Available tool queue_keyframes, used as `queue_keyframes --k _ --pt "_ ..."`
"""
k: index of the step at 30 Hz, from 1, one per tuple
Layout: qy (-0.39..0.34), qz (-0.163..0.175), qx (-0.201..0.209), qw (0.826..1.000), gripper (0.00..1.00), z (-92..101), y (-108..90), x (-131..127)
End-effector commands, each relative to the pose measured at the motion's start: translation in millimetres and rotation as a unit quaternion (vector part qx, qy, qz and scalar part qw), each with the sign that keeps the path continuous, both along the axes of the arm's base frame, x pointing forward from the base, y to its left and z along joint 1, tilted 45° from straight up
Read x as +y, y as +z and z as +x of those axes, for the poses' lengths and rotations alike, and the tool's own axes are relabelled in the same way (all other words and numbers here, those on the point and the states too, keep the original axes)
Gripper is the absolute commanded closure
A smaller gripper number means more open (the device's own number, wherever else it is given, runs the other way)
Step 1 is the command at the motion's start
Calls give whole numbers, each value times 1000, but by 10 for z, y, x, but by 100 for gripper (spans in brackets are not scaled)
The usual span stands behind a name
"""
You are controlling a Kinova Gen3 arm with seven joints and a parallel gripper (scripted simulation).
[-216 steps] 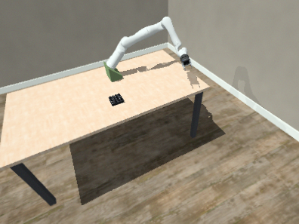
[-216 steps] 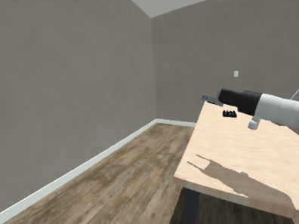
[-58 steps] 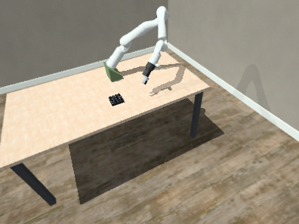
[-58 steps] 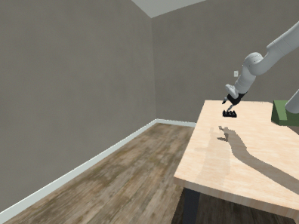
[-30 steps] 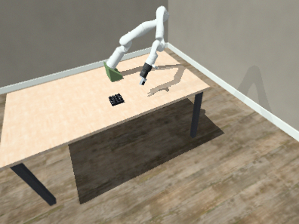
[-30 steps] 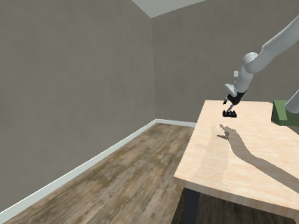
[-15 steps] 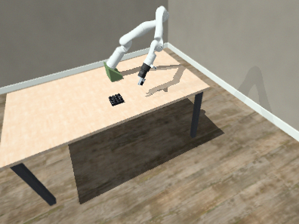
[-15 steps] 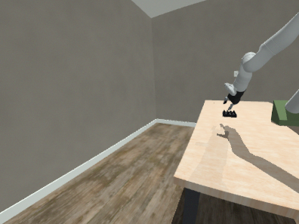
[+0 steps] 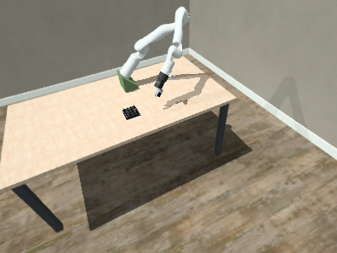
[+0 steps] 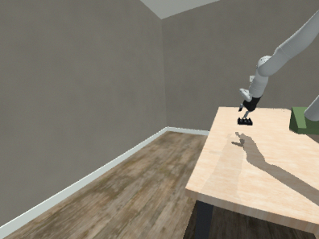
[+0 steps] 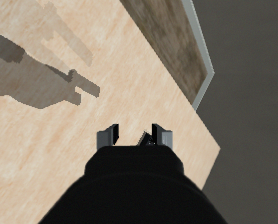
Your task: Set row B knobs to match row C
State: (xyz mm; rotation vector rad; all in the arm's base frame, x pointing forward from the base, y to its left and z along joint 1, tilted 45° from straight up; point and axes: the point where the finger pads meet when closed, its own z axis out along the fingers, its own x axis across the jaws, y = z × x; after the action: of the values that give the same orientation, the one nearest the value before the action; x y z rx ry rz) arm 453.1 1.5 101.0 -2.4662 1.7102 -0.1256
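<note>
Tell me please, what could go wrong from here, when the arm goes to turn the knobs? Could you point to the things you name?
The knobs on the knob box [image 9: 131, 112] [image 10: 245, 121] [image 11: 146, 139] stand close together, so the open gripper [image 9: 158, 94] [image 10: 243, 111] [image 11: 135, 130] might knock a neighbour outside row B. In the wrist view, most of the box is hidden behind the gripper's body, so the wrong knob could be chosen. The box shows no clamp, so a sideways push may slide it.

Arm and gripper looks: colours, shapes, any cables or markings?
Arm: white to light grey, rounded tubular links, small dark spots, no external cables visible. Gripper: black body, two grey fingers with black inner faces. No readable markings.
</note>
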Motion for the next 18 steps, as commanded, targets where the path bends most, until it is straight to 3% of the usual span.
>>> queue_keyframes --k 1,18 --pt "-9 4 3 1000 0 -21 -33 -80" --pt "-22 25 11 999 0 -71 -147 -146"
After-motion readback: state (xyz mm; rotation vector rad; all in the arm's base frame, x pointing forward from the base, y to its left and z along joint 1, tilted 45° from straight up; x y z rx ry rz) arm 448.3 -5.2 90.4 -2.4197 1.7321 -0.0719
